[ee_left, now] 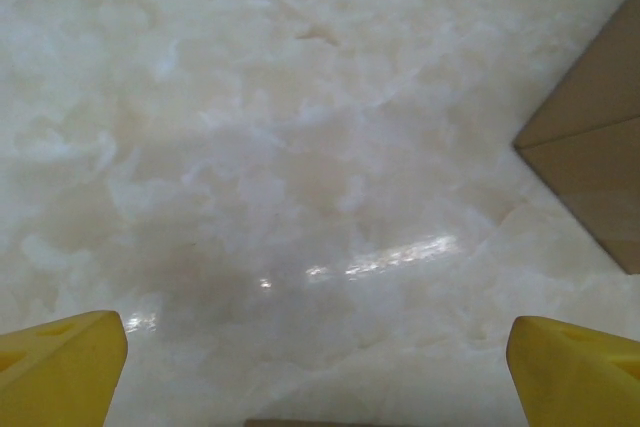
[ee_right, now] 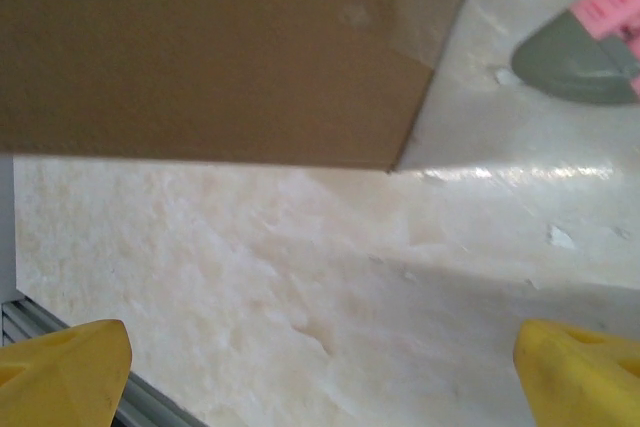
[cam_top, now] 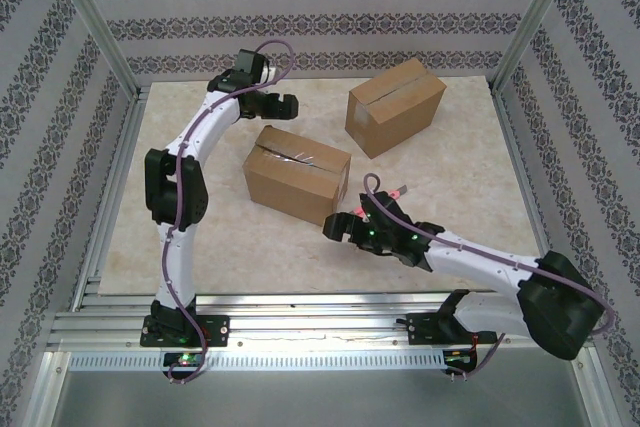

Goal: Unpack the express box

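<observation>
I am at the opening step, I judge, because the nearer box (cam_top: pixel 297 172) lies with its top flaps down and nothing stands outside it. Along its top seam I see a ragged pale line (maybe tape already cut, but I cannot say it for sure). My right hand (cam_top: pixel 335 227) is low over the table (cam_top: pixel 450 197), just beside the near corner of this box. In its wrist view the brown wall of the box (ee_right: pixel 220 47) stands directly ahead of the fingertips (ee_right: pixel 60 372), which are wide apart with only bare table between them, so this hand holds nothing. Ahead and to the right of this hand a pink and grey tool (ee_right: pixel 585 47) lies on the table, and I cannot tell what kind of tool it is. My left hand (cam_top: pixel 270 105) hangs on the far side of the same box, also spread fully and with nothing in it. From its wrist view a box corner (ee_left: pixel 595 157) shows ahead and to the right of its fingertips (ee_left: pixel 60 372). A second box (cam_top: pixel 395 105) stands well beyond my right hand, with its seam closed. For the next move I think one hand must steady the nearer box while the other lifts a flap at the seam, and the flap edge is thin.
</observation>
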Robot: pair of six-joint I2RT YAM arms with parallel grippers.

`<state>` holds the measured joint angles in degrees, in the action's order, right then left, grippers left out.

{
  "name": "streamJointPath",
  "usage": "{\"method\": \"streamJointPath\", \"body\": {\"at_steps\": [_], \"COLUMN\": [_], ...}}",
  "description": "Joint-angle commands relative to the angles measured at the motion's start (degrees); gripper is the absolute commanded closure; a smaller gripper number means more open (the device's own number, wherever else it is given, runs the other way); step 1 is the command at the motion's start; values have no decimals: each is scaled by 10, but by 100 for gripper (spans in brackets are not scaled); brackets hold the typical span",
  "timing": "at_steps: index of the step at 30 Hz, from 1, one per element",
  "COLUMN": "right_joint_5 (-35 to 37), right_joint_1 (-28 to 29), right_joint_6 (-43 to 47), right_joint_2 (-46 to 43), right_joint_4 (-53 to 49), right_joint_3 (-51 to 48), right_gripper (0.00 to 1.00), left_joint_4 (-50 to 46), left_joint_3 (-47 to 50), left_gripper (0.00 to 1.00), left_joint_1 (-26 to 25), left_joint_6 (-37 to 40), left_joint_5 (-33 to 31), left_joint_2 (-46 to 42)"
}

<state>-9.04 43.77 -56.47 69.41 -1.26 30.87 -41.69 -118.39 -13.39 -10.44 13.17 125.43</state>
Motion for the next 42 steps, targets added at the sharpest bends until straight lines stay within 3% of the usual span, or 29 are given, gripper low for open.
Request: {"method": "streamJointPath", "body": {"at_steps": [1,5,10,17,24,36,42], "right_joint_5": [62,114,122,68,6,-24,-13], "right_joint_1": [4,-3,-35,-90,-127,-146,-158], "right_joint_6": [-5,15,31,76,101,106,110], "right_joint_2": [31,58,78,137,226,295,276], "right_joint_4": [16,11,15,22,33,35,34], "right_joint_3": [34,66,91,156,243,314,302], "right_gripper": [2,2,3,3,4,4,4], "left_joint_4": [-56,-86,-84,-52,-23,23,-23], "left_joint_3": [-30,-5,81,245,378,454,458], "left_gripper": [3,4,4,4,5,5,2], "left_joint_1": [5,6,6,6,4,2,3], "left_joint_6": [26,40,43,-9,-62,-101,-137], "left_joint_5": [-35,-82,-129,-159,-126,-87,-171], "left_joint_2": [-1,-11,-61,-163,-242,-292,-315]}}
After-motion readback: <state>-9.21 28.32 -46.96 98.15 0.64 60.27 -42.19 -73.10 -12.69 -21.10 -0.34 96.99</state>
